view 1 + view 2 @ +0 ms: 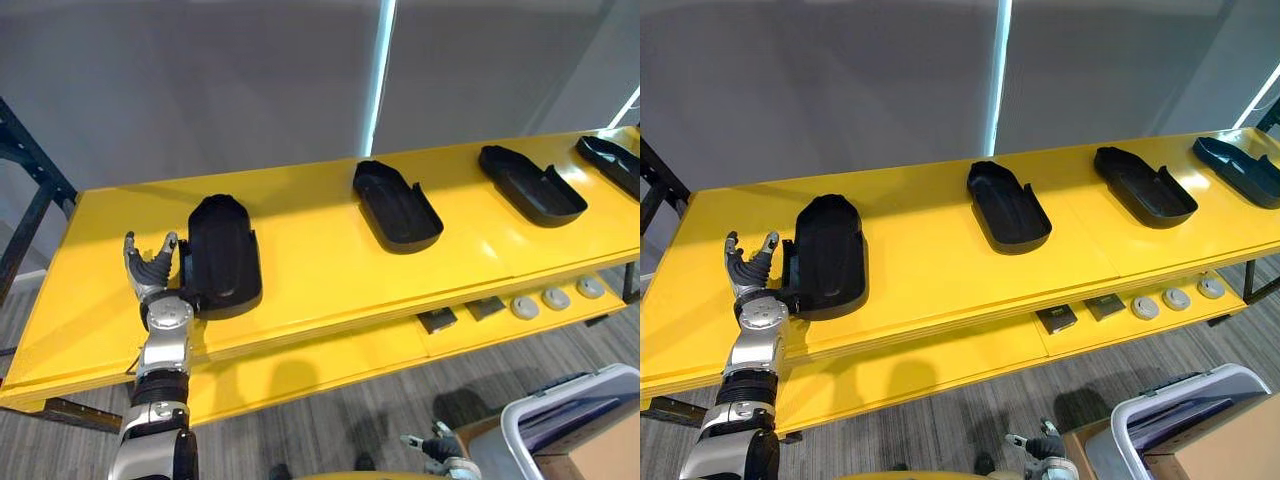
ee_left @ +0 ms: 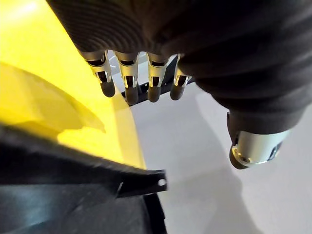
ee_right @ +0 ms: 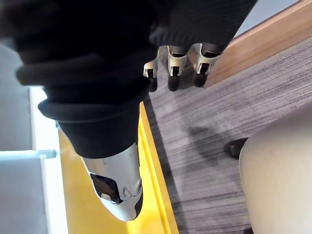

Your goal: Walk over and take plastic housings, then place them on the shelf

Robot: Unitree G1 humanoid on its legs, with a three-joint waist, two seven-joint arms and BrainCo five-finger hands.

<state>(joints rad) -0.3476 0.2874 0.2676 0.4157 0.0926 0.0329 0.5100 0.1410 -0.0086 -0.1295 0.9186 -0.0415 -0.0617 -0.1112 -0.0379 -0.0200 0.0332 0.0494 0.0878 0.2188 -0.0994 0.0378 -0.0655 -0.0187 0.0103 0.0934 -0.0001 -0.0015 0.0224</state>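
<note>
At the left end of the yellow shelf (image 1: 320, 275), near its front edge, lies a black tub-like plastic housing (image 1: 222, 252), bare yellow around it; left hand (image 1: 152, 272) just beside it, fingers spread; right hand (image 1: 440, 447) low, relaxed.

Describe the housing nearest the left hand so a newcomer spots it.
Look along the long yellow shelf top to its left end. The black plastic housing there is leftmost in the row, the only one with the left hand beside it.

I count four black plastic housings, well apart in a row on the yellow shelf (image 1: 320, 270): leftmost housing (image 1: 222, 255) near the front edge; second housing (image 1: 397, 205), third housing (image 1: 530, 184) and fourth housing (image 1: 1238, 170) lie hollow side up.
</note>
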